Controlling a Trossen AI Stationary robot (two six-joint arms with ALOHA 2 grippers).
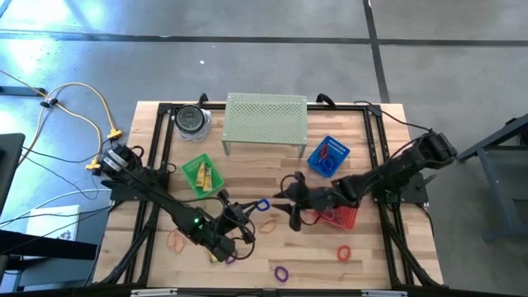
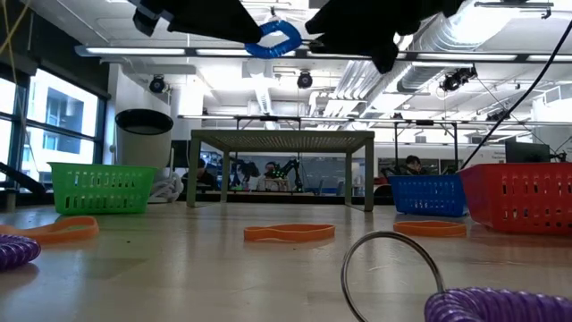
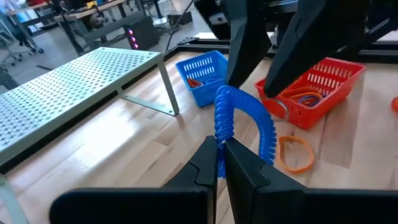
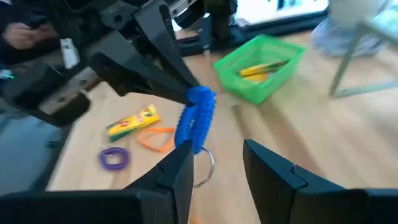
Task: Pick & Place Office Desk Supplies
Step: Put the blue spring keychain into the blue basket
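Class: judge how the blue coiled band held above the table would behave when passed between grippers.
The blue coiled band arches from the left gripper, so probably springy, not limp. Held by one edge, it seems light. Its ribbed coil likely resists slipping.

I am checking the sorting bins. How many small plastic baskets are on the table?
3. The green basket lies left of centre, the blue basket beside the pale green stand, and the red basket is partly hidden under the right arm.

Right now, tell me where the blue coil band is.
In the high view, the blue coil band is mid-table, pinched in the left gripper, facing the open right gripper.
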